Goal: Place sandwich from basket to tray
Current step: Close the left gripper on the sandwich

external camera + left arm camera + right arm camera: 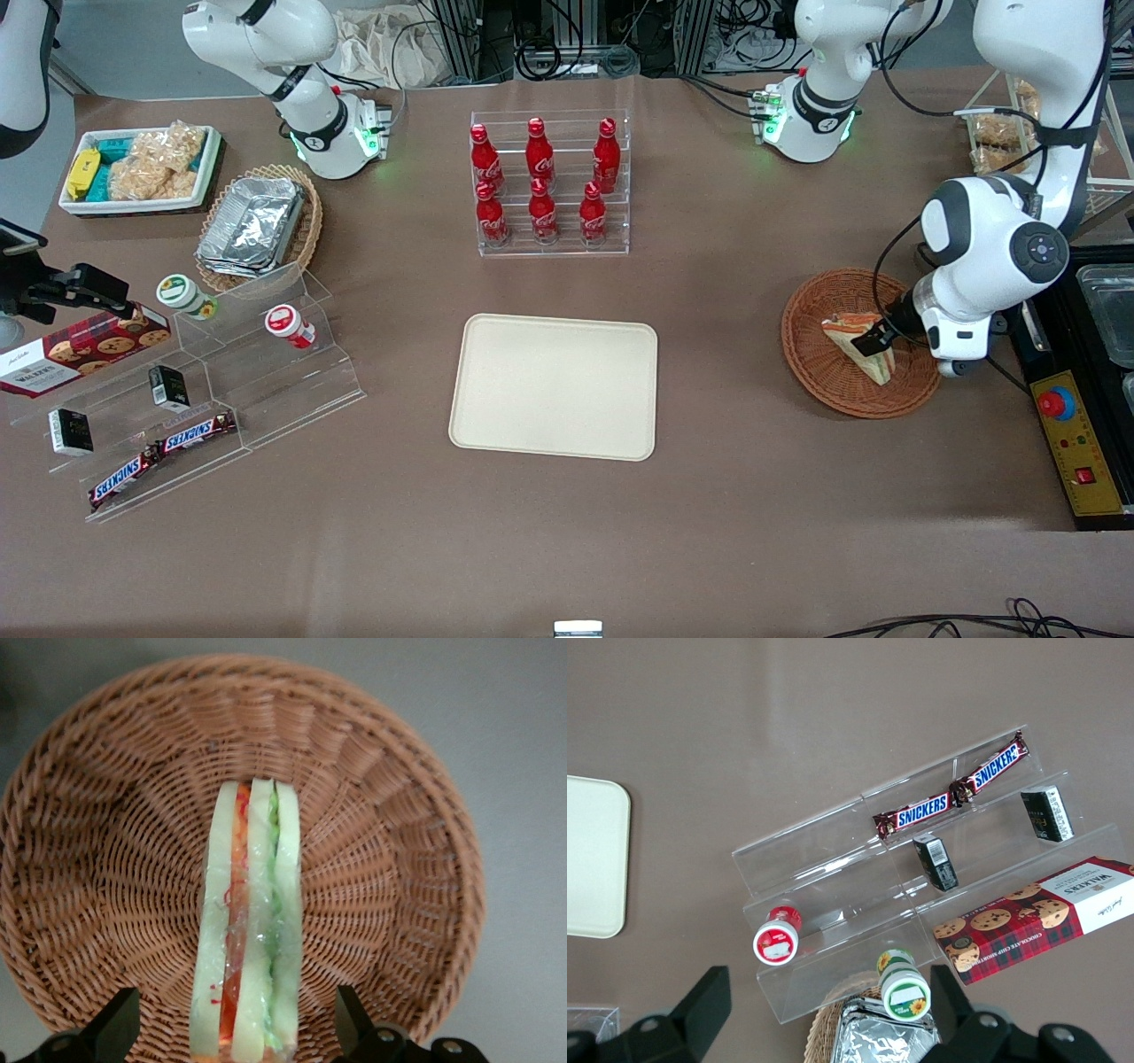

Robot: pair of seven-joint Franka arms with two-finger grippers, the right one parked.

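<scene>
At the parked arm's end of the brown table (567,549) stood a white bin (140,168) of bagged snacks, with a tan oval wicker basket (301,232) of foil trays (251,226) just beside it. Nearer the front camera, a stepped clear acrylic display (257,381) carried a cookie box (81,350), two capped cups (186,295), small dark boxes (166,386) and two Snickers bars (162,452). Midway along the table, a clear rack (549,184) held six red bottles (541,151) upright in two rows; nearer the camera than the rack lay the cream tray (555,386), flat, nothing on it. Toward the working arm's end sat the round reddish-brown basket (824,372), well apart from the tray. The sandwich (858,346) lay inside that basket, a wrapped wedge with its filling layers edge-on to the wrist camera. The gripper (237,1028) hung low over the basket, its black fingers (113,1023) spread, one on each side of the sandwich's broad end with a gap showing on both sides, not pinching it.
</scene>
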